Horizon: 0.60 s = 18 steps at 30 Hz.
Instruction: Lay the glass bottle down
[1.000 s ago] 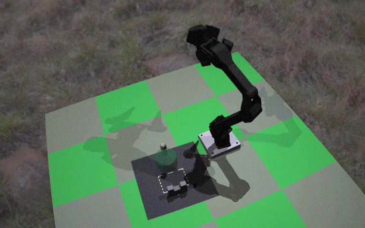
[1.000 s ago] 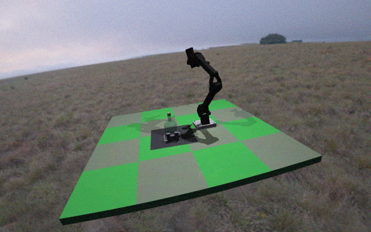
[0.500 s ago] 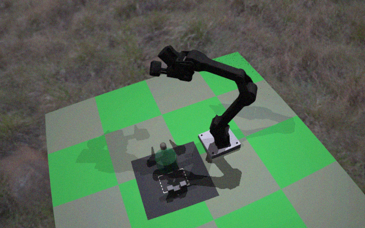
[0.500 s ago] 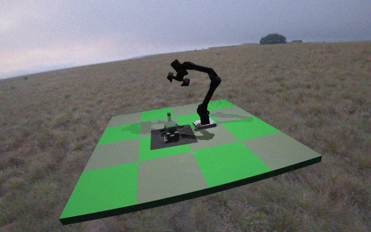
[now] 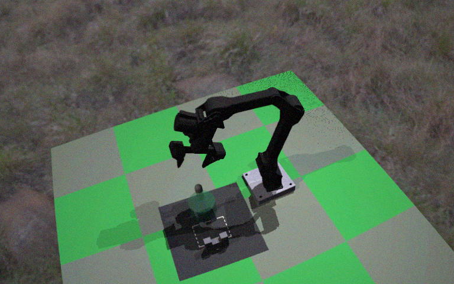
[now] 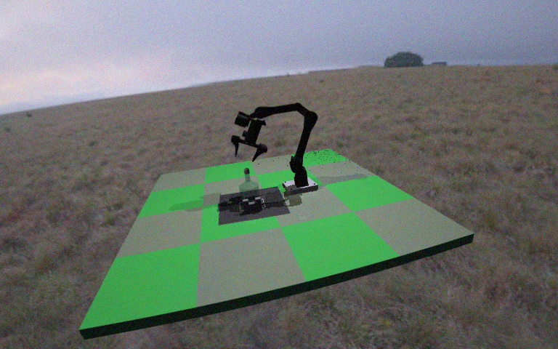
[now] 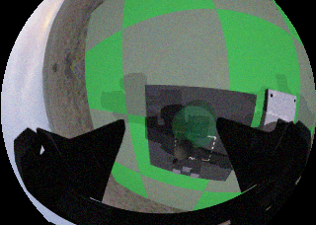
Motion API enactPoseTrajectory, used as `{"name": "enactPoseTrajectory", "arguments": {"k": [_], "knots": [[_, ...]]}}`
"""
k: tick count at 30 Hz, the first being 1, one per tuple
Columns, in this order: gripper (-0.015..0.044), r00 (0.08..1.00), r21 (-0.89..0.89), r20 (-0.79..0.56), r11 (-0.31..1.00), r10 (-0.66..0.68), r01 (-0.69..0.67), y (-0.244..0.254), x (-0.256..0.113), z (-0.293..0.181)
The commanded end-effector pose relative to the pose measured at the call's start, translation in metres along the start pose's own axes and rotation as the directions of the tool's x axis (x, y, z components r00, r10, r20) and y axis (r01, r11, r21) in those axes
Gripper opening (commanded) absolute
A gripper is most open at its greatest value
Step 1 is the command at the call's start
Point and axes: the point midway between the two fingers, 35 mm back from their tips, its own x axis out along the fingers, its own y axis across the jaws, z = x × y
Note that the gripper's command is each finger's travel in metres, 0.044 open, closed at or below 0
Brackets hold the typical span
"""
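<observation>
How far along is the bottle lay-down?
Done: nothing on placement; the glass bottle stands upright, outside the dashed outline.
In hand: approach, apparently; the gripper is open above it, holding nothing.
Left: grasp, tip, lower neck into the grey rest, release.
</observation>
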Motion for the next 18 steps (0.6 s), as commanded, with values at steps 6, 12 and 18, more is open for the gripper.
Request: {"name": "enactPoseTrajectory", "arguments": {"k": [6,12,18], "knots": [[0.0440,0.984,-0.002,-0.060,0.986,-0.166,0.166,-0.003,0.018,-0.017],[0.0440,0.906,-0.015,-0.054,0.908,-0.420,0.420,-0.007,0.040,-0.019],[0.0440,0.902,-0.015,-0.053,0.904,-0.428,0.427,-0.007,0.041,-0.021]]}}
